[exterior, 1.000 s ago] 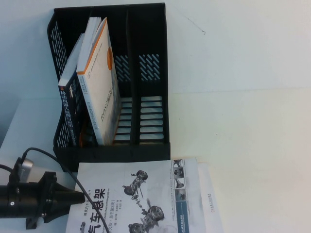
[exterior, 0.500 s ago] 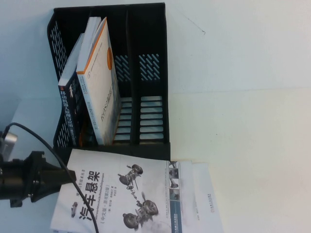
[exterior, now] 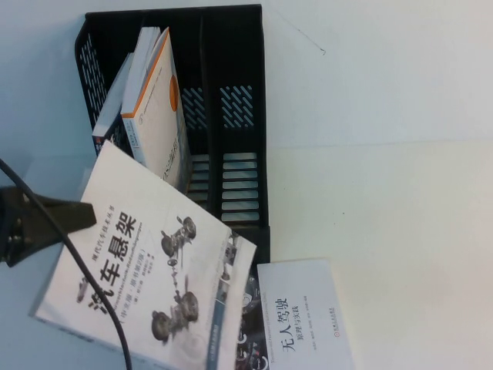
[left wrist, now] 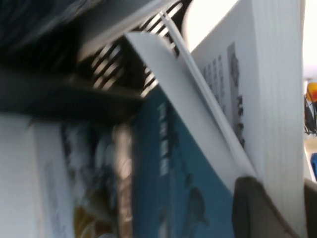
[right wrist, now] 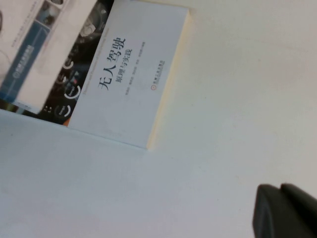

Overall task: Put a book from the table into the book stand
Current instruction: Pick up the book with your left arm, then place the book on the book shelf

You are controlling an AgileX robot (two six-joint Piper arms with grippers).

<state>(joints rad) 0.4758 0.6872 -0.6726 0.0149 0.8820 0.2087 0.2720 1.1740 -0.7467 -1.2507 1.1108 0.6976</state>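
Note:
The book (exterior: 146,262), pale cover with a big black Chinese title and car-part pictures, hangs tilted in the air in front of the black book stand (exterior: 239,139). Its upper corner overlaps the stand's left front. My left gripper (exterior: 81,214) is shut on the book's left edge. In the left wrist view the gripper (left wrist: 285,208) clamps the page block (left wrist: 277,99), with the stand's slotted wall (left wrist: 119,59) behind it. My right gripper (right wrist: 285,210) is out of the high view. Its fingers are together and empty above the bare white table (right wrist: 237,99).
An orange-edged white book (exterior: 158,131) and a half dark, half white book (exterior: 112,146) lean in the stand's left compartment. The middle and right compartments hold nothing. A white book with black title (exterior: 304,316) lies on the table over a dark-covered one (exterior: 245,320).
My left gripper has lifted the book off the table and swung it up and leftward, tilting it toward the stand. The white book that lay beneath it is uncovered.

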